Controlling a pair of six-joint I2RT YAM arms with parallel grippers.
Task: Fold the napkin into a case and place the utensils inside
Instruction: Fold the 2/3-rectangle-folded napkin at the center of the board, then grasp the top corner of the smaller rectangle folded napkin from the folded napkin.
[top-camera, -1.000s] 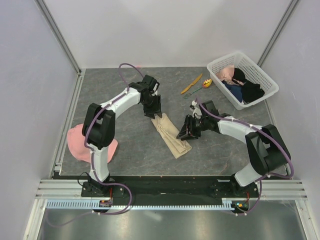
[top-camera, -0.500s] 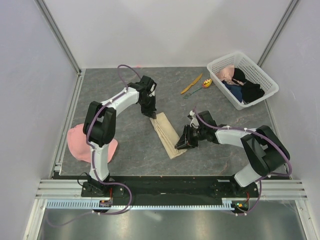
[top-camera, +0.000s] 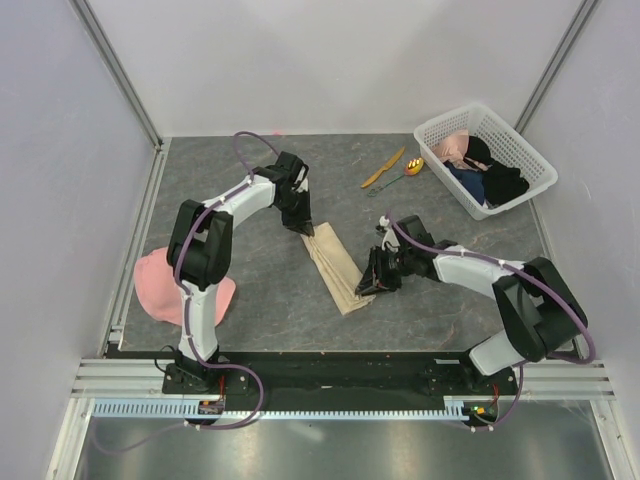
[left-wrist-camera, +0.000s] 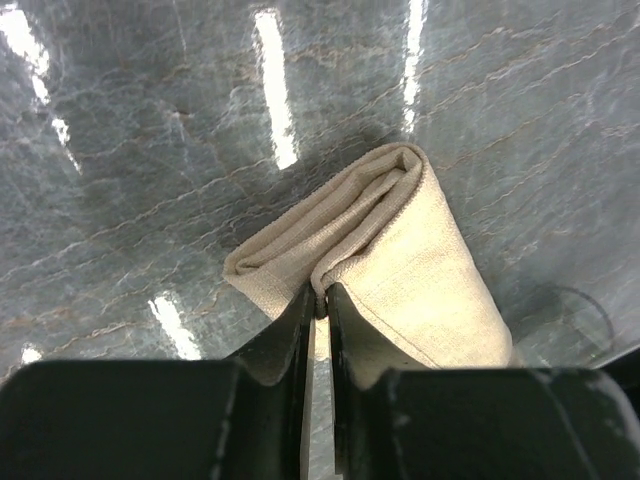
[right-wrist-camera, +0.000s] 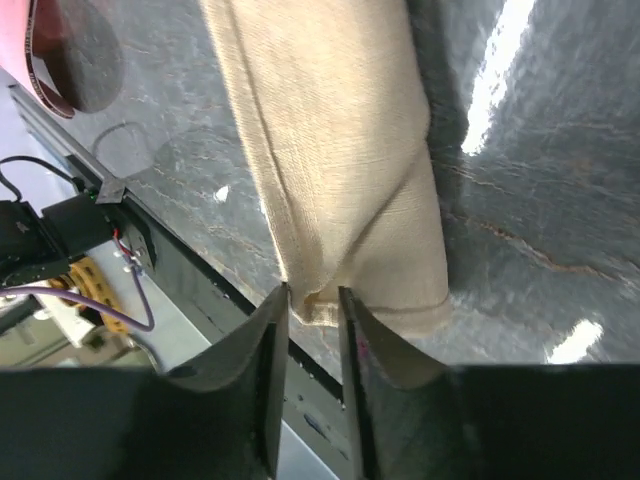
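Note:
The beige napkin (top-camera: 335, 265) lies folded into a narrow strip on the grey table, running diagonally between both grippers. My left gripper (top-camera: 306, 228) is shut on its far end; the left wrist view shows the jaws (left-wrist-camera: 320, 300) pinching a cloth edge of the napkin (left-wrist-camera: 420, 260). My right gripper (top-camera: 368, 287) is at the near end, its jaws (right-wrist-camera: 313, 300) slightly open around the napkin's (right-wrist-camera: 330, 150) corner. The orange knife (top-camera: 383, 168) and the green-handled spoon (top-camera: 400, 177) lie side by side further back, apart from both grippers.
A white basket (top-camera: 519, 139) with dark and pink clothes stands at the back right. A pink cap (top-camera: 160, 285) lies at the left near the left arm's base; it also shows in the right wrist view (right-wrist-camera: 50, 50). Walls enclose the table.
The napkin strip has been drawn straighter and laid flat, its near end shifted left toward the front. My right gripper dropped to the table at that end; the left lowered onto the far end.

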